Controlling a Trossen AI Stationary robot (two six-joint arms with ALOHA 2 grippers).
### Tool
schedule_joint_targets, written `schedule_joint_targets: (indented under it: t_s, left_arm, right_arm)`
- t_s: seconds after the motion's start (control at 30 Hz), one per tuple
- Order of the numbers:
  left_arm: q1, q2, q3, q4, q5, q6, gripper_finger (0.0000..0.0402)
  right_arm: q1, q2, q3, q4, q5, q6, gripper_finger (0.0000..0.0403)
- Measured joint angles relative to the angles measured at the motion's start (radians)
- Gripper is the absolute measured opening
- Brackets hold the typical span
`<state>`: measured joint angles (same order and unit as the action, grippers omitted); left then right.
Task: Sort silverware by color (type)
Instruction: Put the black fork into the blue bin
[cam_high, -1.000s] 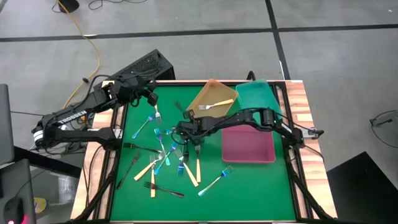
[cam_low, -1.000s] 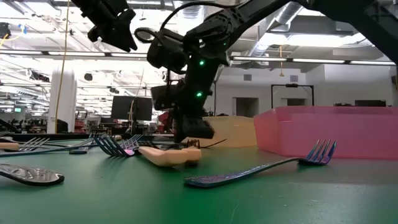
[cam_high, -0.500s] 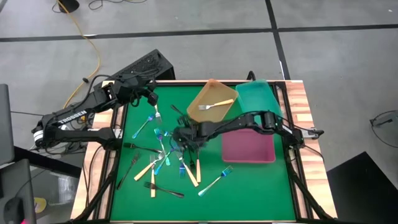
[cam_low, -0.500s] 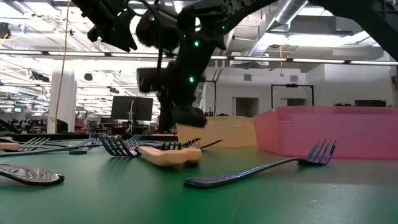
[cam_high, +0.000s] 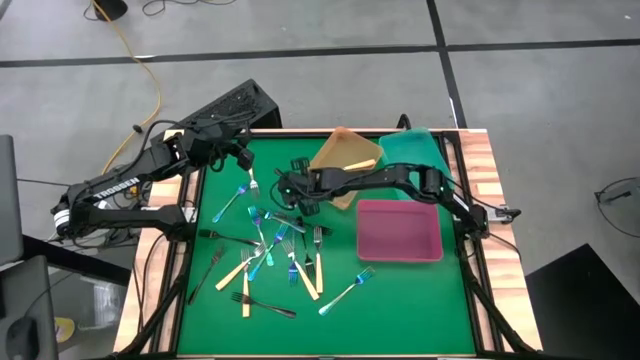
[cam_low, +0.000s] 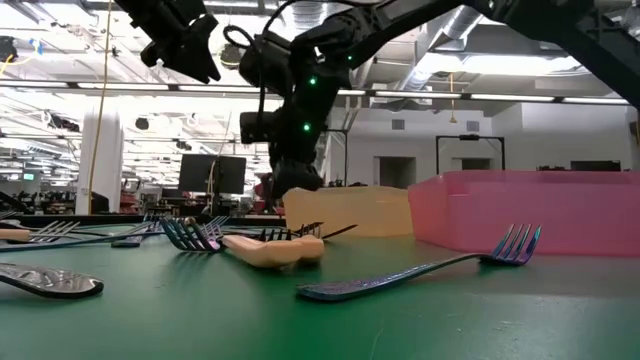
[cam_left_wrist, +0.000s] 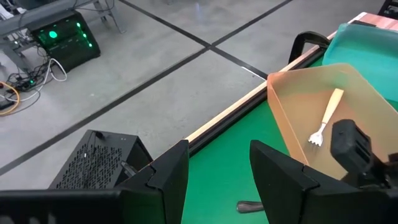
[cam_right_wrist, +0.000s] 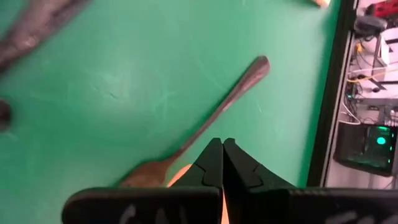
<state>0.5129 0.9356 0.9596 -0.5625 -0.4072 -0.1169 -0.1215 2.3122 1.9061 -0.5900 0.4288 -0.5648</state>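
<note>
Right tool (cam_high: 291, 186): closed, beside translucent orange plastic tray (cam_high: 335, 146), 12 o'clock. Tray likely cream-sort bin, holds cream-handled fork (cam_high: 346, 167). Left tool (cam_high: 243, 158): open, waiting 10 o'clock, off scattered fork pile (cam_high: 270, 250).

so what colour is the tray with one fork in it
Orange; the tray shows best in the left wrist view, holding a cream-handled fork.

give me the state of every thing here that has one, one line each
left gripper: open, empty, raised over the table's far left corner
right gripper: shut, above the green mat beside the orange tray, nothing visibly held
orange tray: tilted, holds one cream-handled fork
teal tray: no fork visible in it
pink tray: flat, empty
loose forks: unsorted, scattered and overlapping on the mat
</note>
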Motion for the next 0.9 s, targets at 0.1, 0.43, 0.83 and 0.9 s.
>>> schedule_joint_targets:
  t_s: [0.1, 0.43, 0.83, 0.9]
  left_arm:
    - [0.0, 0.0, 0.0, 0.0, 0.0, 0.0, 0.0156]
    - [0.0, 0.0, 0.0, 0.001, 0.001, -0.001, 0.0156]
    - [0.0, 0.0, 0.0, 0.002, 0.0, -0.001, 0.0156]
    - [0.0, 0.0, 0.0, 0.001, 0.0, -0.001, 0.0156]
  right_arm:
    - [0.0, 0.0, 0.0, 0.003, -0.005, 0.0, 0.0018]
    - [-0.018, 0.033, 0.0, 0.036, -0.008, 0.011, 0.0017]
    - [-0.019, 0.066, 0.0, 0.004, 0.011, 0.019, 0.0017]
    - [-0.019, 0.067, 0.0, -0.003, 0.01, 0.023, 0.0017]
